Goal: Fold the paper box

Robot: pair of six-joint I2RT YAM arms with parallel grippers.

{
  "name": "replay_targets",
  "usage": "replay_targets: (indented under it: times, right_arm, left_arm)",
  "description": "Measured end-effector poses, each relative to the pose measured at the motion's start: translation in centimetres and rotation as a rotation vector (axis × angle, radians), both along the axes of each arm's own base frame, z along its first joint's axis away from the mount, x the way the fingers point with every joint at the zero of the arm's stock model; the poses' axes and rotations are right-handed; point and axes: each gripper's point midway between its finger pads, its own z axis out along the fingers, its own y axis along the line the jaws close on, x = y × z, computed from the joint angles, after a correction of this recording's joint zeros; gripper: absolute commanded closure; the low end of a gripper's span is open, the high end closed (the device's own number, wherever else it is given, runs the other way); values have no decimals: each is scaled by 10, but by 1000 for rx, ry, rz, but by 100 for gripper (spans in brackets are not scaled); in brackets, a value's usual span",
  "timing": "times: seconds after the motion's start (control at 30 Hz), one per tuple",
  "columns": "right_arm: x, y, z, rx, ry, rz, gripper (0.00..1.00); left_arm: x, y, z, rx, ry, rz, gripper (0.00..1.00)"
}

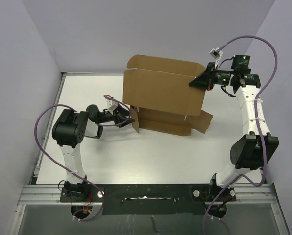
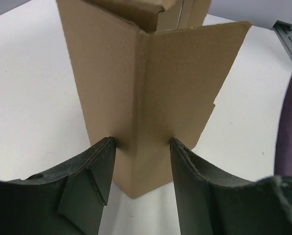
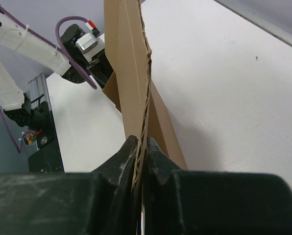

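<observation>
Paper box [image 1: 163, 93] stands half-erected on desk [image 1: 87, 152], between both pincers. Right pincer [image 3: 140, 144] is clamped tight on the upper panel edge. Left pincer [image 2: 143, 141] straddles a folded lower corner, fingertips touching both faces.

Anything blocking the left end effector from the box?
Nothing visible. The left end effector straddles the folded corner of the paper box, tips against both faces. The right end effector is clamped on the box's upper edge.
</observation>
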Motion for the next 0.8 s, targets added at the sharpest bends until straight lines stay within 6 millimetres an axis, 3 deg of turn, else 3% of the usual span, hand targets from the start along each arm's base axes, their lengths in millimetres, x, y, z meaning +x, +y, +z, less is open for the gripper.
replay_targets:
  times: [0.13, 0.27, 0.37, 0.5, 0.63, 0.8]
  right_arm:
    - [-6, 9, 3, -6, -14, 3, 100]
    - [-6, 11, 3, -5, -17, -5, 100]
    - [-5, 11, -1, -3, -8, -13, 100]
    - [-2, 9, -6, -1, 9, -29, 100]
    - [-2, 9, -7, 2, 10, -32, 100]
    - [-6, 10, -2, 5, -5, -34, 100]
  left_arm:
    - [-6, -1, 5, -3, -11, 70, 52]
    - [-3, -3, 9, 6, -30, 178, 43]
    - [-1, -13, 12, 31, -42, 260, 43]
    - [9, -22, 9, 76, -51, 380, 59]
    - [22, -19, 7, 113, -48, 495, 62]
    - [36, -18, 7, 145, -52, 600, 76]
